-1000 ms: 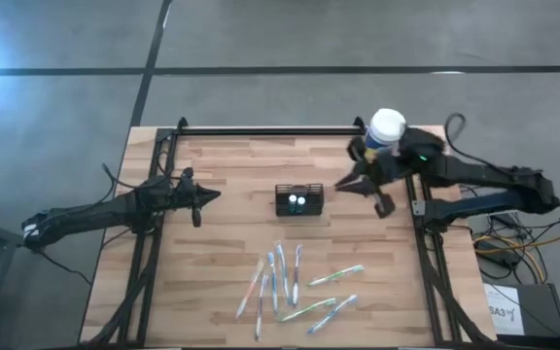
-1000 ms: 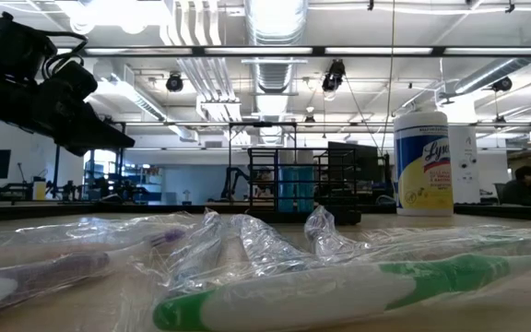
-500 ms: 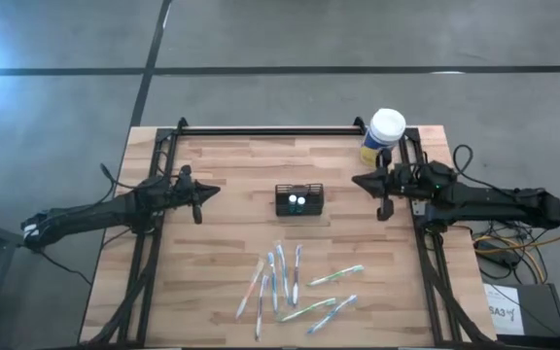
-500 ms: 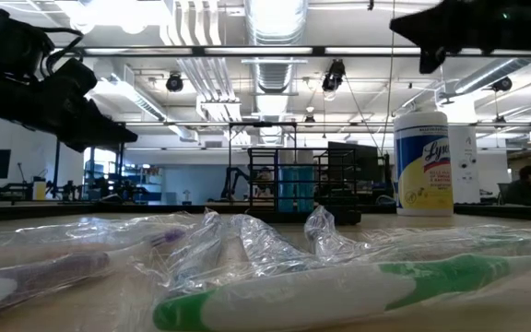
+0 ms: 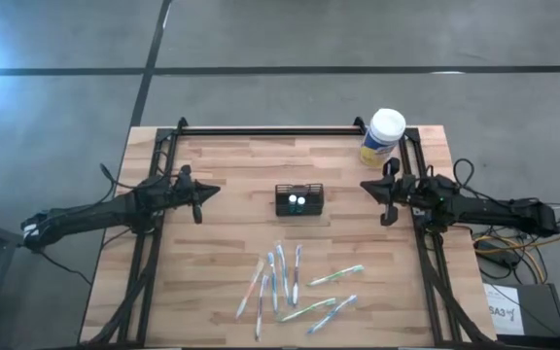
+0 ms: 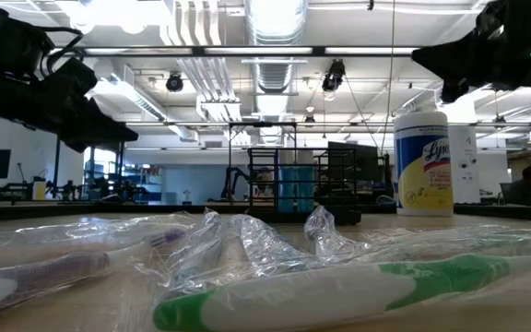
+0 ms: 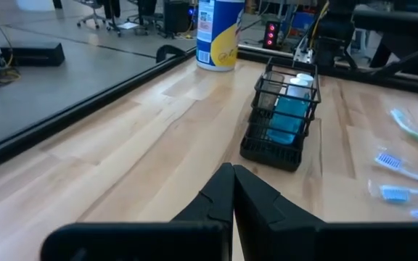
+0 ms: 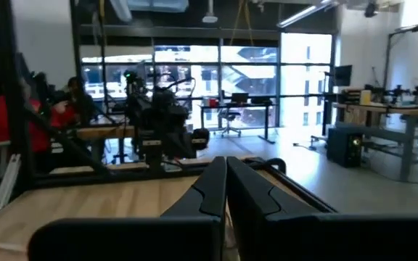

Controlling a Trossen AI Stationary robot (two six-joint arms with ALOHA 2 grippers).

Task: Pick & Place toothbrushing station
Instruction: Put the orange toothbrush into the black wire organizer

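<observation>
Holder [image 5: 299, 200] sits mid-bench [image 5: 231, 243], ungrasped. My left hand [image 5: 198, 197] and right hand [image 5: 385, 192] hover clenched, empty, well apart. Pick pending.

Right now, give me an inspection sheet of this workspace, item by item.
Surface: wooden table, black frame rails along its edges.
Job's things: toothbrushing station upright near the table's middle, holding blue-and-white items; neither gripper touches it.
Clutter: wrapped toothbrushes scattered on the near half; white-capped canister at the far right corner.
Grippers: left gripper shut, left of the station; right gripper shut, at the right edge, beside the canister.
Cables: bundle off the table's right side.
Surroundings: grey floor; lab room behind, with a person in red.
</observation>
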